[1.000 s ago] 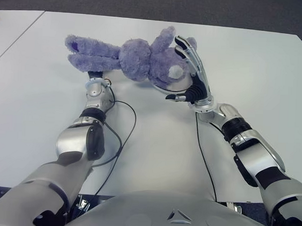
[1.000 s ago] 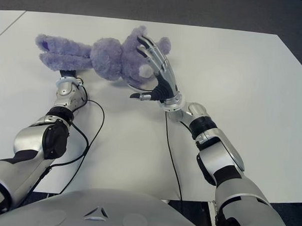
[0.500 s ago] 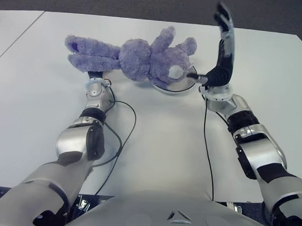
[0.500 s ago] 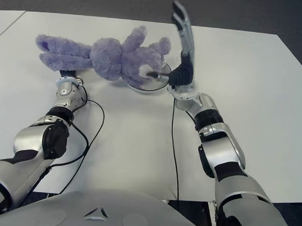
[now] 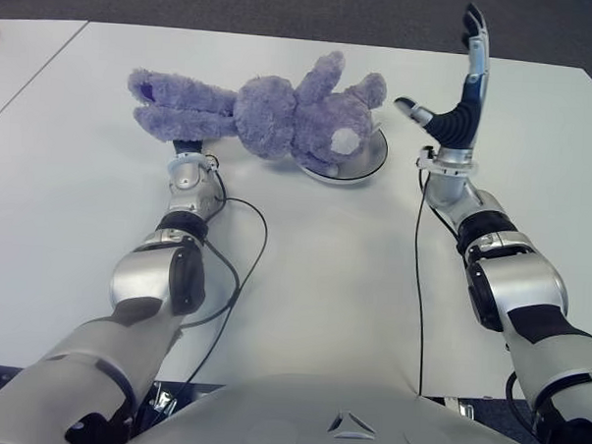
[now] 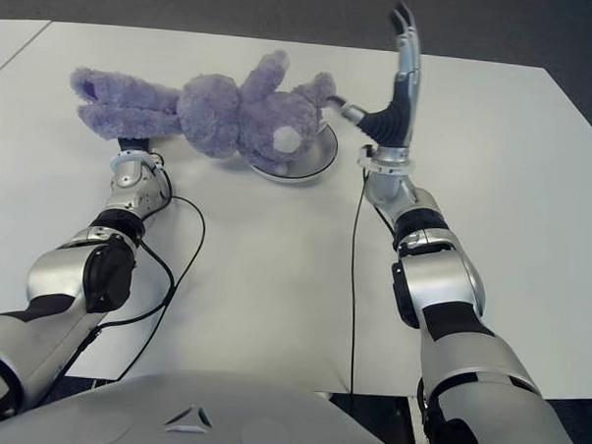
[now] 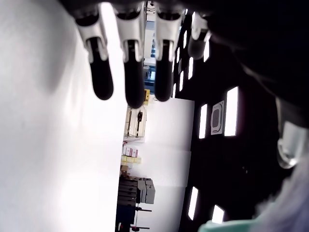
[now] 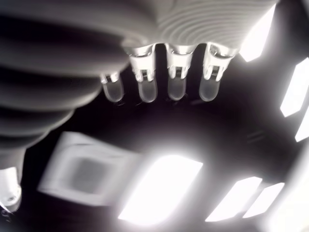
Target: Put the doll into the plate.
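Purple plush covers the doll (image 5: pixel 271 113), which lies along the far part of the white table (image 5: pixel 303 281), stretched from the left toward the middle. Its tail end sits on the plate (image 5: pixel 362 164), while the head and the long ears trail off over the bare table toward the left. One limb sticks up toward the far edge.

The right hand (image 5: pixel 458 101) is raised upright just right of the plate, clear of the doll. Its fingers (image 5: pixel 473 38) are straight and point up and away, the thumb jutting toward the plate, and they hold nothing. One second ago this hand was at the doll's tail end with the plate mostly hidden; half a second ago it had already lifted off beside the plate rim. Now it stands farther to the right, and the plate's rim shows plainly. The doll has not moved in that time.

The left hand (image 7: pixel 130 72) shows under the doll's long ears on the left; its wrist view shows the fingers (image 7: pixel 101 72) extended side by side, gripping nothing.

No writing or brand mark can be read on anything.
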`<state>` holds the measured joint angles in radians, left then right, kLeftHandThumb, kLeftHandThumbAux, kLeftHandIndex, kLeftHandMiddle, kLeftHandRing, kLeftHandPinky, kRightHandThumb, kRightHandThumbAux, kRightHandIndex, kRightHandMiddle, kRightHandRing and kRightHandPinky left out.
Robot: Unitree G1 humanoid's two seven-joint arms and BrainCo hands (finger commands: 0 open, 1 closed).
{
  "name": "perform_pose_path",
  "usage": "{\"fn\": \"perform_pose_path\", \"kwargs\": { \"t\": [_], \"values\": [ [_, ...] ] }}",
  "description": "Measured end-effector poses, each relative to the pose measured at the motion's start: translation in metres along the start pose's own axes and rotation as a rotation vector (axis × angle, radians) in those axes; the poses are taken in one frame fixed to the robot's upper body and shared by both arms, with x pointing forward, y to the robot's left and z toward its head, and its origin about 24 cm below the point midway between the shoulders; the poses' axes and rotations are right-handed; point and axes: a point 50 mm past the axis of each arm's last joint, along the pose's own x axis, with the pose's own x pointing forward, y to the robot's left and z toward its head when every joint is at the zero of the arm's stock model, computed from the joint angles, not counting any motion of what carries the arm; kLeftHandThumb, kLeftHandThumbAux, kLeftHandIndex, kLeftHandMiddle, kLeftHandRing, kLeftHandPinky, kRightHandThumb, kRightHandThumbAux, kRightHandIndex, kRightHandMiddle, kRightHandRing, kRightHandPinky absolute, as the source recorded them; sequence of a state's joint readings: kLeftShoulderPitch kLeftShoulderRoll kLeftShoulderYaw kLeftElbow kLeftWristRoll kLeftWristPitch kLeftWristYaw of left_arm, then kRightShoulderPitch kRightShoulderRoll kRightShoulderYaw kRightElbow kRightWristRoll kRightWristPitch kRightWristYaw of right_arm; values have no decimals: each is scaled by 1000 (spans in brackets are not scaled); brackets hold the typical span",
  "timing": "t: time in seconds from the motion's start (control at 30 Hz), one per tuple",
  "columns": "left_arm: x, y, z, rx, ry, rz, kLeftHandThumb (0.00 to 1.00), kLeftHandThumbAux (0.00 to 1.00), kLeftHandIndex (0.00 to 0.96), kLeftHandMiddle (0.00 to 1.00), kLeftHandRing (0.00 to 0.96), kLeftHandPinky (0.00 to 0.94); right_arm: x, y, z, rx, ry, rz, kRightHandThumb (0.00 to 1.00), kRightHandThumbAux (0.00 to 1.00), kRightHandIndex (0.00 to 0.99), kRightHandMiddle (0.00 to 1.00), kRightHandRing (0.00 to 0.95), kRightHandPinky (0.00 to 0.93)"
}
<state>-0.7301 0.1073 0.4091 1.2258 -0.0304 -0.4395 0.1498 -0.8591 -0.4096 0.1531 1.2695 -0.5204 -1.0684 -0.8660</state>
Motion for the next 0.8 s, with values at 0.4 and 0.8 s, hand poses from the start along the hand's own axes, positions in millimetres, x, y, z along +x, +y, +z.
{"fn": "perform_pose_path", "kwargs": {
  "t": [0.4, 0.8],
  "values": [
    [0, 2, 0, -3, -1, 8, 0, 509, 33, 268, 304, 307, -6, -18, -43, -40, 451, -19, 0, 707, 0, 0, 0, 0],
    [1, 3, 0, -3, -1, 10, 0, 506, 41, 278, 316, 334, -34, -9, -62, 35, 707, 23, 0, 753, 0, 4, 2, 29]
  ]
}}
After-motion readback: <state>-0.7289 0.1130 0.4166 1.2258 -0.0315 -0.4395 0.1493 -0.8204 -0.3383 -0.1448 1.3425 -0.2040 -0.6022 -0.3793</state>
